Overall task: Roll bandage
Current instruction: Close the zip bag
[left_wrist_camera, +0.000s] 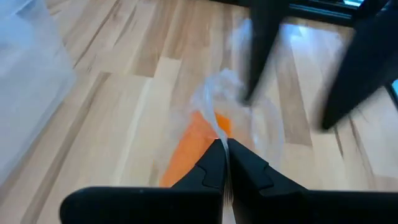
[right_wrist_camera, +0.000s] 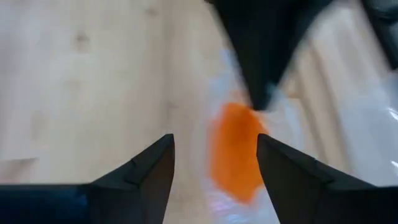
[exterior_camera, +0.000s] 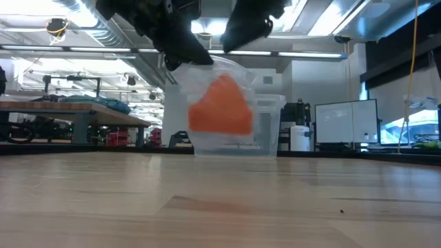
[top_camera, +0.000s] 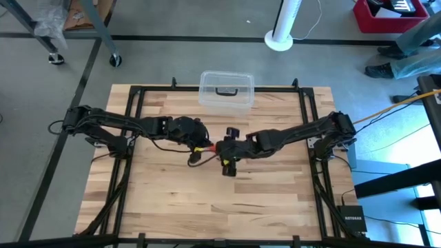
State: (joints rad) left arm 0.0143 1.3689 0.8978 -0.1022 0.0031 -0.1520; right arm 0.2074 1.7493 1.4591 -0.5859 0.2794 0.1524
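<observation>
Only the low view showed the bandage [exterior_camera: 220, 107] hanging above the table [exterior_camera: 220, 207] (in clear wrap), pinched by the left claw [left_wrist_camera: 222, 152]; the right claw [right_wrist_camera: 214, 162] gaped wide, empty.

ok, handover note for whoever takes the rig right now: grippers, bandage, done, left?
Left gripper: shut, pinching the clear plastic wrap around the bandage, holding it above mid-table.
Right gripper: open, facing the bandage, gripping nothing.
Bandage: orange, bunched inside the wrap, hanging clear of the table in the low view. Clear plastic box sits at the table's far edge.
Done: bandage lifted off the table.
Left: it looks still wrapped and no roll is visible, so unwrapping and rolling likely remain.
</observation>
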